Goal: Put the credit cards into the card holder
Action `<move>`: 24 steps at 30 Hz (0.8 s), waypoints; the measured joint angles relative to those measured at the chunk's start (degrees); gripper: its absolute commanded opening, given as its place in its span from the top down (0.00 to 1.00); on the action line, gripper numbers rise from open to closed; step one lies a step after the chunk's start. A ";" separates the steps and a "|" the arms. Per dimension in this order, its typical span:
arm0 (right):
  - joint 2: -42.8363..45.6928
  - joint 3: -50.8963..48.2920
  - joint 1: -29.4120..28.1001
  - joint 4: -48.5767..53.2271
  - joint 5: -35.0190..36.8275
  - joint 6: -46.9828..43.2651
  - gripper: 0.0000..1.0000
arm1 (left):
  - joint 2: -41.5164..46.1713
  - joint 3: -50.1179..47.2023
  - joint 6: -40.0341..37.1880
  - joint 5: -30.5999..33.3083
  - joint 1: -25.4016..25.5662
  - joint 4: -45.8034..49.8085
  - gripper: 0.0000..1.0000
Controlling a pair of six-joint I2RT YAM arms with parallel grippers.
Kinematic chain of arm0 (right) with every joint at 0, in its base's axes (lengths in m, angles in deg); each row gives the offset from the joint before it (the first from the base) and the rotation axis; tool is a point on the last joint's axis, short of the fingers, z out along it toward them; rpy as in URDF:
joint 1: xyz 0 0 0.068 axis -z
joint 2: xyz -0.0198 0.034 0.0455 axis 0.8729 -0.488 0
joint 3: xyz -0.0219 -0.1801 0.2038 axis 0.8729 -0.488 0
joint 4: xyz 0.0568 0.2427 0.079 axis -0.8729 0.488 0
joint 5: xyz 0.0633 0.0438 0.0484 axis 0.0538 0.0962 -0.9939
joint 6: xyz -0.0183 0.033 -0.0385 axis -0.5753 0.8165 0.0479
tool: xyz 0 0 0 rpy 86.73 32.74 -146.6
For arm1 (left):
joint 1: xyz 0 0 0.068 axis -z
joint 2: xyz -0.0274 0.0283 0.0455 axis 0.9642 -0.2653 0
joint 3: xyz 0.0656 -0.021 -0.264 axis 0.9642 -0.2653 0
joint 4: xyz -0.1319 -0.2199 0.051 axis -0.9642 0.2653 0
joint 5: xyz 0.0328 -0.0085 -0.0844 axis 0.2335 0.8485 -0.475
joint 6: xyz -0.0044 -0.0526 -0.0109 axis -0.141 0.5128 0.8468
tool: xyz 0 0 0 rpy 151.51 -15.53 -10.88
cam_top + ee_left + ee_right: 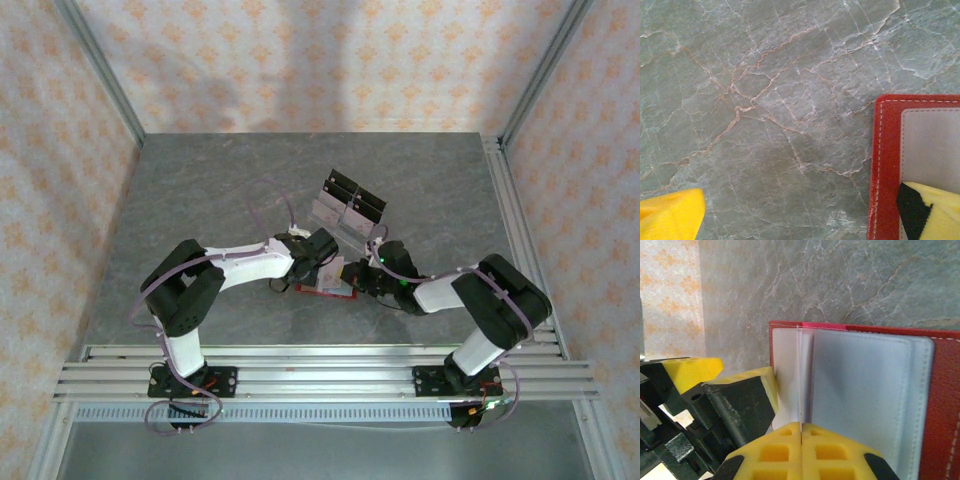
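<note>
The flat red leather-look card holder (322, 290) lies open on the grey-green marbled surface (200, 200), at mid-depth and a little right of centre, between the two tools. In the right wrist view the card holder (945, 405) shows white stitching along its red border and pale, milky plastic pockets (860, 405) lying flat across its inside. A thin whitish sheet (800, 375) stands on edge beside those pockets and runs straight down into the seam of the right tool (801, 440). That tool's yellow fingers are pressed tight together on the sheet. Whether the sheet is a credit card or a leaf of the holder, I cannot tell.

In the left wrist view a corner of the card holder (885, 165) shows, with a pale grey panel (930, 145) inside the stitched red edge. The left tool (802, 212) is spread wide and grips nothing. One yellow fingertip (672, 212) is over bare surface (765, 100), and the other is over the lower part of the pale panel. Contact there cannot be judged. From the right wrist, a yellow-and-black finger (769, 390) of the left tool sits just beside the holder's left edge.

From above, the left tool (322, 268) and the right tool (362, 278) nearly meet over the holder. Just behind them stands a clear plastic stand with black blocks (345, 205), tilted. Patterned pinkish wallpaper (300, 60) lines the enclosure, and aluminium rails (320, 365) carry the arm bases.
</note>
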 measured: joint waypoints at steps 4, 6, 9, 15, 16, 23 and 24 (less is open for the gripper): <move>-0.13 -0.98 0.00 -0.96 0.00 0.66 1.00 | 0.00 0.00 0.28 0.48 0.00 0.85 0.00; -0.46 -1.33 0.00 -1.79 0.00 1.05 1.00 | 0.00 -0.02 0.55 0.55 0.00 1.05 0.00; -0.68 -1.97 0.00 -3.02 0.00 1.73 1.00 | 0.00 -0.02 0.87 0.55 0.00 1.07 0.00; -0.68 -3.67 0.00 -5.68 0.00 3.23 1.00 | 0.00 -0.04 0.90 0.55 0.00 1.09 0.00; -0.68 -3.85 0.00 -6.03 0.00 3.41 1.00 | 0.00 -0.04 0.87 0.55 0.00 1.09 0.00; -0.83 -4.04 0.00 -6.73 -0.07 3.87 1.00 | 0.00 -0.15 0.87 0.55 0.00 1.07 0.00; -1.05 -4.04 0.00 -6.97 -0.15 3.91 1.00 | 0.00 -0.17 0.90 0.55 0.00 1.07 0.00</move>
